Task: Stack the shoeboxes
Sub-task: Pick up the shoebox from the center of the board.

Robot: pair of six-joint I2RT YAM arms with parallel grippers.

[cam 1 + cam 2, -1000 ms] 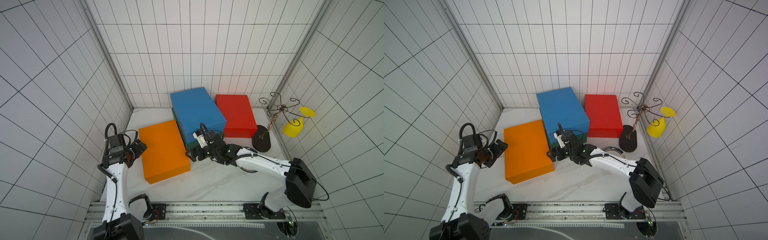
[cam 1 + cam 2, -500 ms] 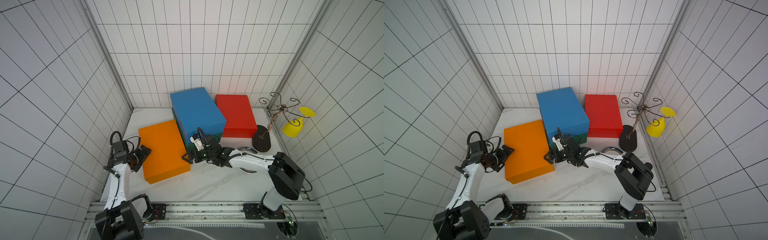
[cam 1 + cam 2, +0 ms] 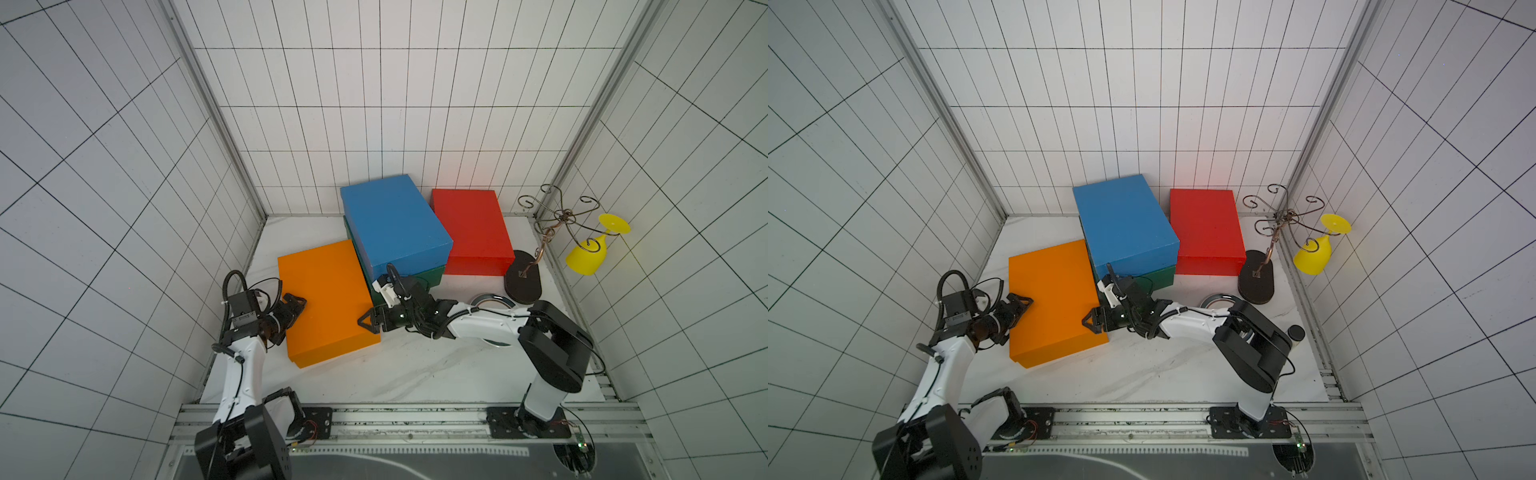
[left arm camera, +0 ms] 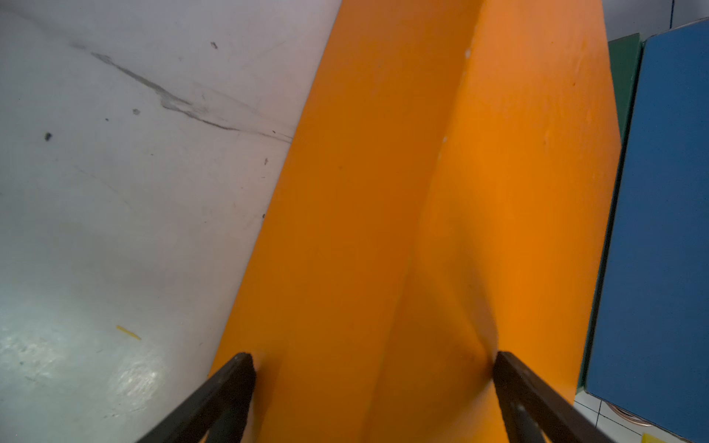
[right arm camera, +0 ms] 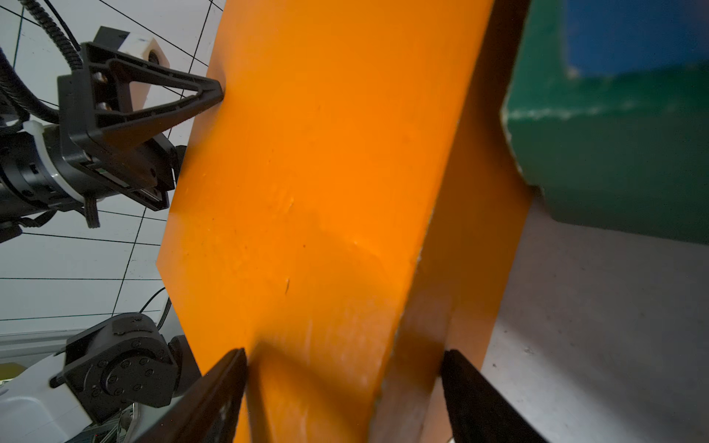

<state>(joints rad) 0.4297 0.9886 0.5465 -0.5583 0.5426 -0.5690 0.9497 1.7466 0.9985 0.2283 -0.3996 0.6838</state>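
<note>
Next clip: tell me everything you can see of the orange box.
The orange box is a lidded rectangular cardboard box, closed, lying flat on the table beside the green box. The left gripper straddles its left long side with open jaws. The right gripper straddles its right side, grip unclear.

Green box point(image 3: 434, 277) largely beneath blue box point(image 3: 395, 224)

top views: high, looking down — whole scene | wrists: close on orange shoebox point(image 4: 383, 191) (shared, opposite sides)

a lab cell: gridded white walls point(image 3: 374, 104), aluminium mounting rail point(image 3: 415, 420).
</note>
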